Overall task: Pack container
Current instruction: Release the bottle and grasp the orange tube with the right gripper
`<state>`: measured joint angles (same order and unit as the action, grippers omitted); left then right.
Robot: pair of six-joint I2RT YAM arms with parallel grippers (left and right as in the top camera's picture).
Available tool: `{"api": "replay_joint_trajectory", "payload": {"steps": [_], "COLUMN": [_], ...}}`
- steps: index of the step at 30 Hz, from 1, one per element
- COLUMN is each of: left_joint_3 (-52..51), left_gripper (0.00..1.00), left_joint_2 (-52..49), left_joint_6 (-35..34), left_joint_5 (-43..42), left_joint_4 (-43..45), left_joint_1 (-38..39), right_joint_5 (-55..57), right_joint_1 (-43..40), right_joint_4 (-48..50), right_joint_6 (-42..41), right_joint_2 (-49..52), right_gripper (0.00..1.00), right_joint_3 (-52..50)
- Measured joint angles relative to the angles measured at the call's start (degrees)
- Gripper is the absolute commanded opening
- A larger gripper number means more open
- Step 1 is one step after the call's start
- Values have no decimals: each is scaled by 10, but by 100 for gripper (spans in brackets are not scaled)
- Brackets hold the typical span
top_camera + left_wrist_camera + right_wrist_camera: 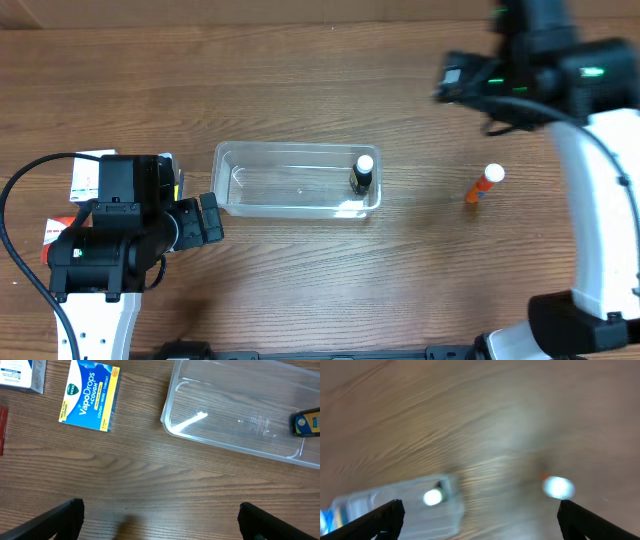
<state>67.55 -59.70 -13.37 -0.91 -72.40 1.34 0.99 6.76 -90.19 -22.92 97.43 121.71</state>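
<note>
The clear plastic container [295,182] lies mid-table with a dark white-capped bottle [362,173] standing at its right end. It also shows in the left wrist view [240,410] and blurred in the right wrist view [395,505]. An orange white-capped bottle [484,184] stands on the table to its right, also blurred in the right wrist view [557,487]. A blue VapoDrops box [91,395] lies left of the container. My left gripper [160,520] is open and empty over bare table left of the container. My right gripper [480,520] is open and empty, high at the far right.
A white box [22,374] and a red item [2,427] lie at the far left by the VapoDrops box, partly under the left arm [110,225] in the overhead view. The right arm's white body [600,200] runs along the right edge.
</note>
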Motion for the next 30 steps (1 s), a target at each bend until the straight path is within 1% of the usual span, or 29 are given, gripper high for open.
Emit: {"api": "replay_joint_trajectory", "payload": {"steps": [2, 5, 10, 15, 21, 25, 30], "left_joint_3": [0, 0, 0, 0, 0, 0, 0], "left_gripper": [100, 100, 100, 100, 100, 100, 100], "left_joint_2": [0, 0, 0, -1, -1, -1, -1], "left_joint_6": [0, 0, 0, 0, 0, 0, 0], "left_joint_5": [0, 0, 0, 0, 0, 0, 0], "left_joint_4": [0, 0, 0, 0, 0, 0, 0], "left_joint_1": [0, 0, 0, 0, 0, 0, 0], "right_joint_5": [-4, -9, -16, -17, -21, -21, -21], "right_joint_1": [-50, -86, -111, -124, -124, -124, -124], "right_joint_4": [-9, -14, 0, 40, 92, 112, 122], "right_joint_6": [-4, -7, -8, -9, -8, -8, -9], "right_joint_2": [2, 13, 48, 64, 64, 64, 64], "right_gripper": [100, 100, 100, 100, 100, 94, 81], "right_joint_3": [-8, -50, -141, -238, -305, -330, -345]}}
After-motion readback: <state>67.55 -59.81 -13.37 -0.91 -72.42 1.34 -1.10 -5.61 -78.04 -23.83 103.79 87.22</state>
